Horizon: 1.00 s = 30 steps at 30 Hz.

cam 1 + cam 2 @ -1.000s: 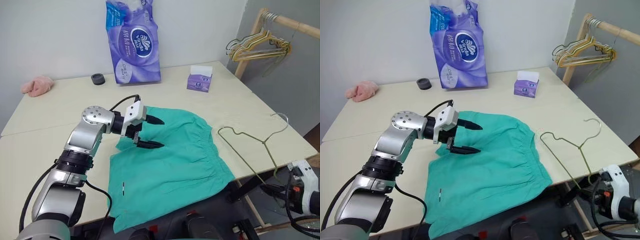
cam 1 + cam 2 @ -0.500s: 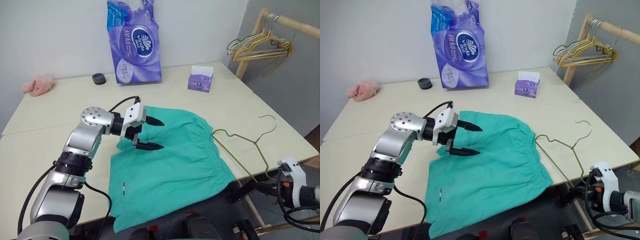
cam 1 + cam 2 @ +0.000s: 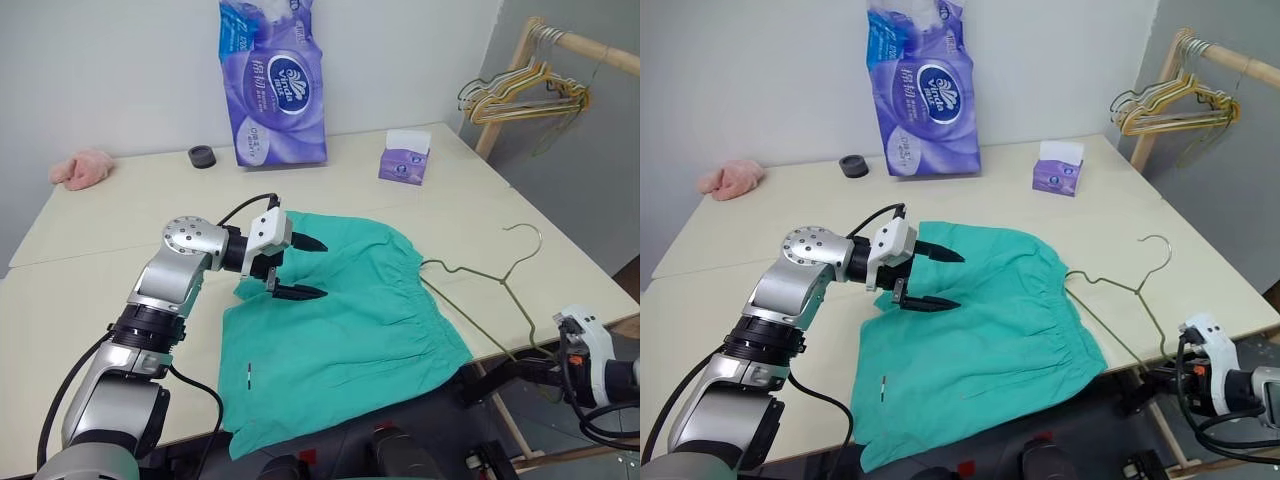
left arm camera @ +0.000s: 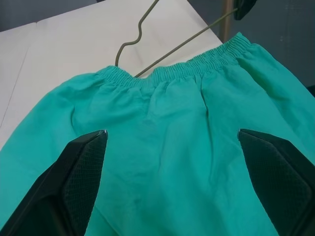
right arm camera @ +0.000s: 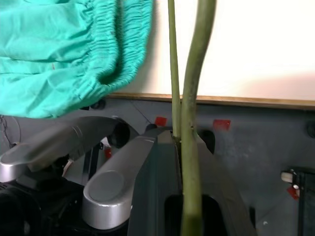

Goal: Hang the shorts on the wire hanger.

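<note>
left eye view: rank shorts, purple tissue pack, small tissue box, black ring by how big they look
1. shorts, by far the largest.
2. purple tissue pack.
3. small tissue box.
4. black ring, smallest.
The last three sit farther from the camera, so they look smaller than they would up close, but the order is clear.

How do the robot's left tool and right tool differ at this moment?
The left tool is open and empty, poised above the shorts on the table; the right tool is shut on the wire hanger, off the table's near edge. Only the left one points toward the shorts.
</note>
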Tool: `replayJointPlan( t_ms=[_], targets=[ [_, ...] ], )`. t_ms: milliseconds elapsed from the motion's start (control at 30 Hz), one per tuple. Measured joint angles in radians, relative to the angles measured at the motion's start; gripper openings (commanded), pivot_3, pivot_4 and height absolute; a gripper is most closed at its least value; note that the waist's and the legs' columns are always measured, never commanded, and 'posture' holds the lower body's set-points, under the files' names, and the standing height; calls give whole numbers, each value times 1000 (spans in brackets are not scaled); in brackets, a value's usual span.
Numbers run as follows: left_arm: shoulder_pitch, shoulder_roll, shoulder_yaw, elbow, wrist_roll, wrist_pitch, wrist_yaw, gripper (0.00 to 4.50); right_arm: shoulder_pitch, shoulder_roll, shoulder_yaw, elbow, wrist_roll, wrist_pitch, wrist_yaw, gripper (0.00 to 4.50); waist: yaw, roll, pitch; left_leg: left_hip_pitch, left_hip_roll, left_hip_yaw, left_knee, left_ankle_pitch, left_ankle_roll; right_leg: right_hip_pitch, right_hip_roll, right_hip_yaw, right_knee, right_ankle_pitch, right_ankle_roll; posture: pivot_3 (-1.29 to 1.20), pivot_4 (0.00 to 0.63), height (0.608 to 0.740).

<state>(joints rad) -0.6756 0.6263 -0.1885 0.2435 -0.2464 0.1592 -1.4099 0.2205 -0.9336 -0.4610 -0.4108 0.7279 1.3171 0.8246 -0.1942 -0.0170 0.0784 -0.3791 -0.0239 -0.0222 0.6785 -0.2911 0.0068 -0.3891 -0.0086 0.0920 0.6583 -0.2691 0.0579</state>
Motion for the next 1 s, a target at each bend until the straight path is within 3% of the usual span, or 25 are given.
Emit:
replayJointPlan(
  t_ms=[1000],
  targets=[
    [-3,2,0,24,12,-16,10,4481,-39,-80,-28,-65,130,2,45,0,0,0,0,0,0,0,0,0,0,0,0,0,0,0,0,-254,66,740]
  ],
)
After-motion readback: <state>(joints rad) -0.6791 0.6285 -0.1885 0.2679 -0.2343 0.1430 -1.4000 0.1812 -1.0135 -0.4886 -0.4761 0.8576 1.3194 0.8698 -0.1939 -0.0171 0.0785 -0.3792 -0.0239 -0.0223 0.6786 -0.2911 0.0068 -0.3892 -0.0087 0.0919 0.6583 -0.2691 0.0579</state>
